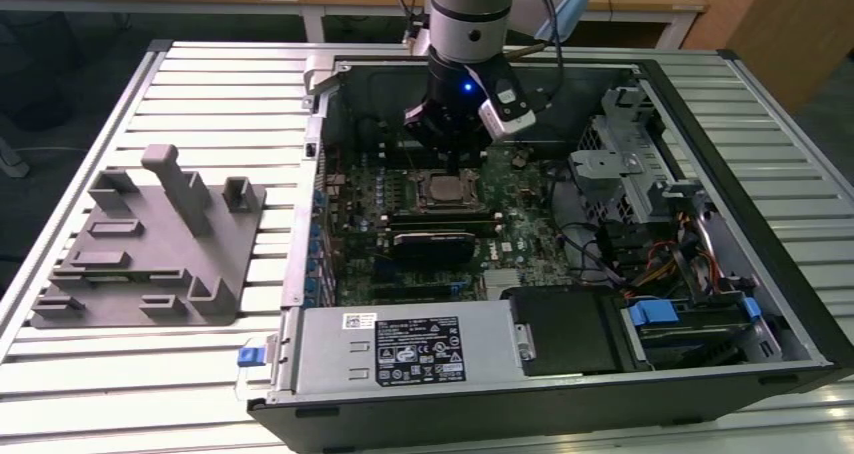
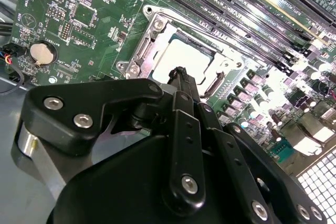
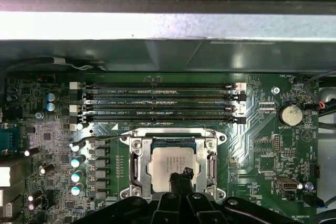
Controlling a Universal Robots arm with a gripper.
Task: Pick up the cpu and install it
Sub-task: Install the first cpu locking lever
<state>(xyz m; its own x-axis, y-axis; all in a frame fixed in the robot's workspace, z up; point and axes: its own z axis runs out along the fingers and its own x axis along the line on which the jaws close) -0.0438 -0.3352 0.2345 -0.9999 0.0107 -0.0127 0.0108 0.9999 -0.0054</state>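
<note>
Silvery-grey cpu (image 3: pixel 170 165) is noted lying flat inside the metal socket frame (image 3: pixel 135 166) on the green motherboard (image 3: pixel 262 150), just beside the row of memory slots (image 3: pixel 157 103). It appears seated square to the frame, level and not tilted. Whether the frame is latched over it cannot be told.

Gripper (image 3: pixel 180 174): in the first wrist view the black fingers are seen drawn together into one narrow tip, with nothing between them. The same is recorded in the second wrist view, where the gripper (image 2: pixel 180 73) ends in a single closed point over the pale top of the cpu (image 2: pixel 184 56). No part is carried.

Key relation: the cpu lies directly under the closed tip, not off to a side. The tip overlaps the cpu's edge farthest from the memory slots, so it is placed toward that edge and not over the chip's centre. Contact or a small gap cannot be distinguished. The chip is near square, so no long axis is noted.

In the exterior view the gripper (image 1: pixel 454 159) is seen reaching down into the open computer case (image 1: pixel 747 274), close above the cpu (image 1: pixel 438 188). The grey tray (image 1: pixel 147 244) sits well apart on the slatted table (image 1: pixel 200 94).

Judgement: placement looks done or nearly done.
</note>
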